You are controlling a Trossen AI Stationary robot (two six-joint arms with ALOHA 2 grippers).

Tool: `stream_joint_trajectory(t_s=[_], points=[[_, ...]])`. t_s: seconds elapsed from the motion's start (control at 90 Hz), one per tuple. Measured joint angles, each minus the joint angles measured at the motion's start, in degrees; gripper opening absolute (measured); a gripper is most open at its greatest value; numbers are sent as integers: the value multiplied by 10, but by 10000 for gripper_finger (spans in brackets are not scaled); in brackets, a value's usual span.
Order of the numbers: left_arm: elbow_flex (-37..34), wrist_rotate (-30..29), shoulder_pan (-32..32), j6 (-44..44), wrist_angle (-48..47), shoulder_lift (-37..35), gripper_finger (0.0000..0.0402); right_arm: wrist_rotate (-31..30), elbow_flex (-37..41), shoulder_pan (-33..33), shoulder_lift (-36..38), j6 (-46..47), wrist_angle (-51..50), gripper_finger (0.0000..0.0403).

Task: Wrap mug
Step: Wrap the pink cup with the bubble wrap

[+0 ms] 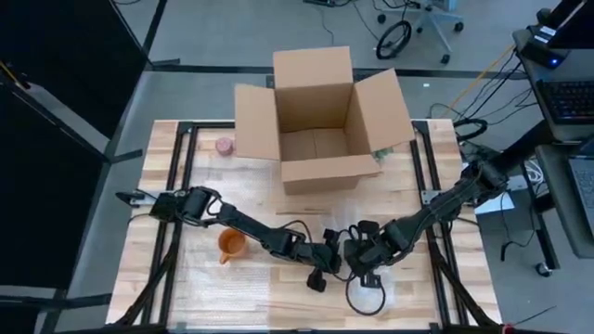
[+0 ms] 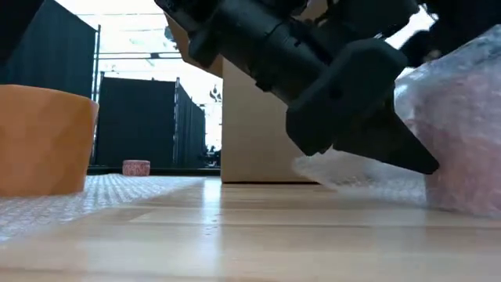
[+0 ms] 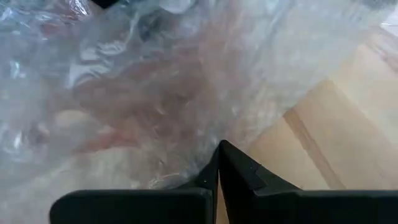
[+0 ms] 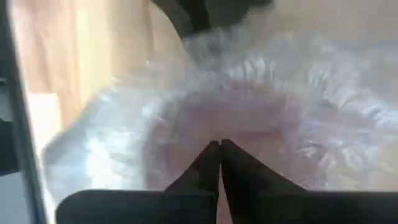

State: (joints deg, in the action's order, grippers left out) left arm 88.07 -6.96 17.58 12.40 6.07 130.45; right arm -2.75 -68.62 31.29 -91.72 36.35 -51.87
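A pinkish mug wrapped in clear bubble wrap (image 4: 249, 118) lies near the table's front middle; it also shows as the bundle (image 2: 462, 133) in the low view and the bundle (image 3: 137, 93) in the left wrist view. My left gripper (image 3: 219, 163) comes from the left and my right gripper (image 4: 219, 155) from the right. Both are shut at the bundle and meet there, left gripper (image 1: 320, 267) beside right gripper (image 1: 357, 260). An orange mug (image 1: 230, 244) stands on its base on the flat wrap, left of them. My left gripper is shut on the bubble wrap's loose lower part (image 3: 186, 177) beside the bundle. It slants down from the table's left; its fingertip (image 2: 419, 163) reaches the bundle's foot. The wrap trails slack onto the table (image 2: 344, 174). One layer or several, I cannot tell. My right gripper has its shut fingertips at the bubble wrap over the mug's side (image 4: 217, 134), coming from the table's right. The fingers themselves hide whether wrap lies between them. The bundle rests on the table.
An open cardboard box (image 1: 316, 121) stands at the far middle, with a small pink roll (image 1: 224, 146) to its left. Flat bubble wrap (image 2: 117, 188) covers the wood around the orange mug. A black cable loop (image 1: 367, 295) lies by the front edge.
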Motion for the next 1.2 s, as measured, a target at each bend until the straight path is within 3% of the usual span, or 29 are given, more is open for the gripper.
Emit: stream_joint_trajectory(t_s=[0.244,0.389,0.511,0.611,0.722,0.822,1.2], points=[[0,0,0,0,-5,0,0,-11,-99,0,1,25,-135,0],[0,0,0,0,-5,0,0,-111,-124,-7,2,53,-174,0],[0,0,0,-1,-7,0,0,-169,-88,-35,2,69,-179,0],[0,1,0,-1,-8,0,0,-156,-37,-60,2,59,-158,0],[0,1,0,-1,-8,0,0,-99,-2,-69,2,36,-139,0],[0,1,0,-1,-7,0,0,-76,-11,-52,2,34,-141,0],[0,1,0,0,-4,0,0,-82,-51,-4,2,33,-133,0]])
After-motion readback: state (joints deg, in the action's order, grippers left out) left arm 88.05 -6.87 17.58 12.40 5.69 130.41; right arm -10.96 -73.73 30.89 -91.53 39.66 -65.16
